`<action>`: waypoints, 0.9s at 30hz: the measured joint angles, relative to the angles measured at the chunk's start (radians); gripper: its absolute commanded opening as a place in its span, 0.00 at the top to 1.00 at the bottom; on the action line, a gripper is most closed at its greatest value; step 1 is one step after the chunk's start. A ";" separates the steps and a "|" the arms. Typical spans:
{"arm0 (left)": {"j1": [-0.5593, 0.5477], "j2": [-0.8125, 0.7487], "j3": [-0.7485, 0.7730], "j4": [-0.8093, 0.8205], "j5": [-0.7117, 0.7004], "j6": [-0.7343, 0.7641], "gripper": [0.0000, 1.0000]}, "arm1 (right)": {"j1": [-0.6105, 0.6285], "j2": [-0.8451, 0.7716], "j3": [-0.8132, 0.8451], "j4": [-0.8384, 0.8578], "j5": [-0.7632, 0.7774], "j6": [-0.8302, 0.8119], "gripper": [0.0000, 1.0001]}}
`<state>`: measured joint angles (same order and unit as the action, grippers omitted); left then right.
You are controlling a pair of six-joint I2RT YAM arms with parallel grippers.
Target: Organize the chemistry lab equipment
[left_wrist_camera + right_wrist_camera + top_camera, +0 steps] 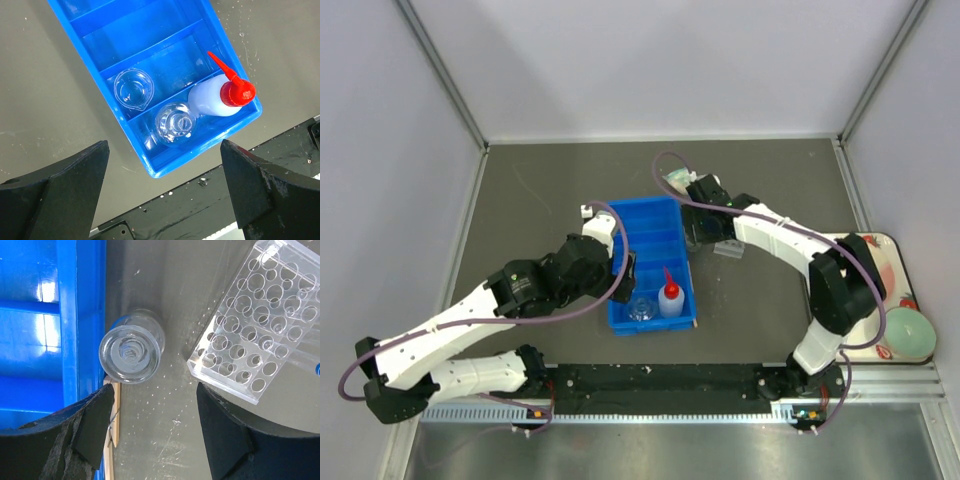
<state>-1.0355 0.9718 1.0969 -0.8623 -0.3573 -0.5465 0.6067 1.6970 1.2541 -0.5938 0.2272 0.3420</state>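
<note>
From above, your left gripper [625, 265] hangs at the left wall of the bin [655, 215]. Your right gripper [705, 228] is at its right wall, with the rack [728, 248] just beyond. A bottle [669, 298] and a flask [641, 308] stand in the bin's near compartment.

On the left wrist view, the jaws are spread full wide with nothing between them. Ahead of them lie the beaker [132, 88], flask and bottle, all inside the bin, so that side looks finished.

On the right wrist view, the jaws are part spread and empty. The loose flask [131, 347] sits on the table [170, 430] ahead of them, nearer the bin-side finger and right against the bin wall. The clamp [114, 412] lies by that finger's tip, and the rack is ahead of the other finger.

You appear to be lining up on the loose flask. Shift the jaws toward the bin until the flask is centred, then close in. Expect little room between flask and wall, and mind the clamp.
</note>
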 measured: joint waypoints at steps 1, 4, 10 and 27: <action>0.000 0.001 0.000 0.002 0.001 0.000 0.02 | 0.002 -0.006 -0.004 0.002 0.000 0.000 0.32; 0.000 0.002 -0.001 0.005 0.002 0.000 0.02 | 0.011 -0.009 -0.005 0.006 0.000 0.002 0.32; 0.000 0.002 -0.001 0.005 0.000 0.000 0.01 | 0.021 0.021 0.014 0.011 -0.014 0.003 0.32; 0.016 -0.006 -0.002 -0.016 -0.017 0.021 0.02 | 0.021 0.163 0.146 0.011 -0.025 0.001 0.32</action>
<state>-1.0195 0.9653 1.0954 -0.8783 -0.3740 -0.5255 0.6273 1.8603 1.3998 -0.5823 0.2024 0.3428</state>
